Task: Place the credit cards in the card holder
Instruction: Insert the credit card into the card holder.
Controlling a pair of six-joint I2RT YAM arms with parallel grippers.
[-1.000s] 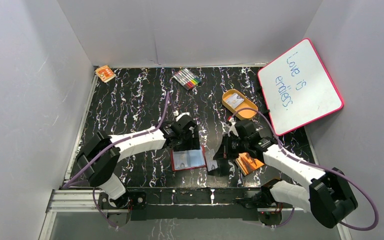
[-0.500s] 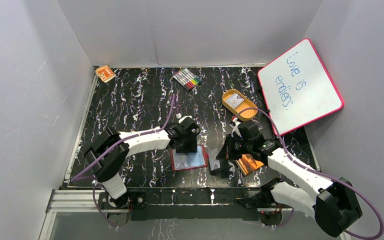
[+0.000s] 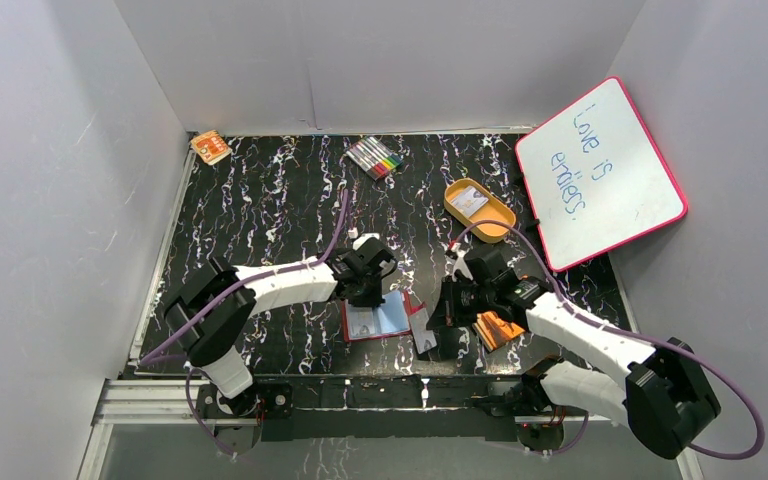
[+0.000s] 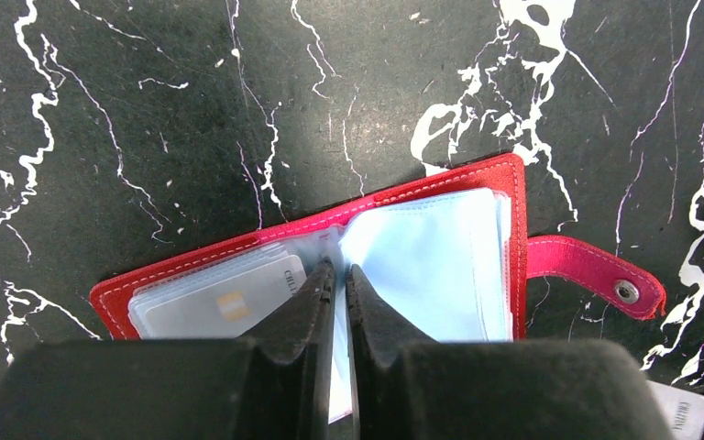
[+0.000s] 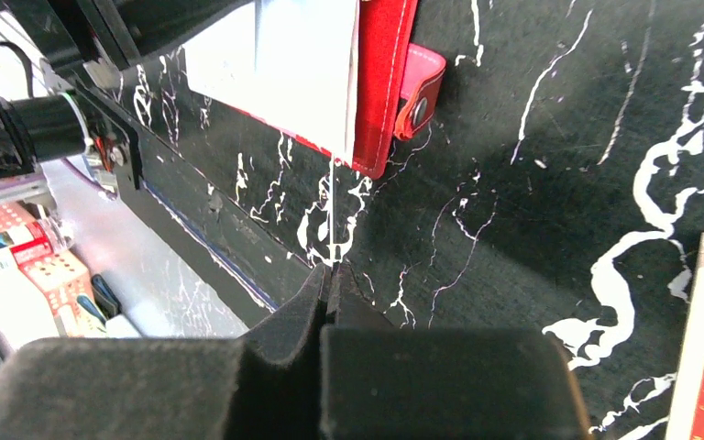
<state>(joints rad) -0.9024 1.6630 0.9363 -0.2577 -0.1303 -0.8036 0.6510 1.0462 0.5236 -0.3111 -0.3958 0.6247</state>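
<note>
The card holder [image 3: 380, 321] lies open near the table's front, red with clear sleeves inside [image 4: 440, 257] and its snap tab [image 4: 596, 273] out to the right. A whitish credit card [image 4: 225, 298] sits in its left sleeves. My left gripper [image 4: 339, 270] is closing on one clear sleeve at the fold. My right gripper [image 5: 330, 270] is shut on another credit card [image 5: 333, 211], seen edge-on as a thin line. That card [image 3: 422, 326] hangs just right of the card holder [image 5: 385, 82], near its tab.
An orange booklet [image 3: 496, 328] lies under the right arm. Farther back are an orange oval tray [image 3: 478, 208], a pack of markers [image 3: 375, 157] and a small orange box [image 3: 210, 147]. A pink-framed whiteboard [image 3: 600, 170] leans at the right wall.
My left gripper has come down and is closing on a clear sleeve at the fold. The right arm has carried its card slightly towards the table's front.
</note>
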